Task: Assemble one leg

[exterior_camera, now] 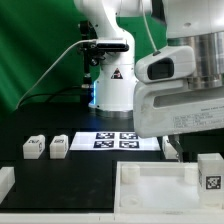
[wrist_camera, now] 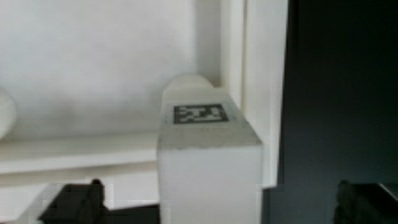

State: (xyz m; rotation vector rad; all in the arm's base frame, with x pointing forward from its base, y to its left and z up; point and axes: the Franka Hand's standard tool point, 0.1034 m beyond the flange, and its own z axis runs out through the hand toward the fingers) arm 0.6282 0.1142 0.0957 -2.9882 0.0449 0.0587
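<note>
**Leg upright in the panel's corner, fingers spread**

Nearest in the exterior view, the white panel (exterior_camera: pixel 150 190) lies on the black table (exterior_camera: pixel 70 185). In one of its corners, toward the exterior view's right, the leg (exterior_camera: pixel 210 172) stands upright, its tag showing. The gripper (wrist_camera: pixel 217 205) hangs over it, fingers (wrist_camera: pixel 71 200) spread wide, neither touching the leg. Farther back sit a second leg (exterior_camera: pixel 33 147), a third leg (exterior_camera: pixel 58 146) and the marker board (exterior_camera: pixel 117 140).
</note>
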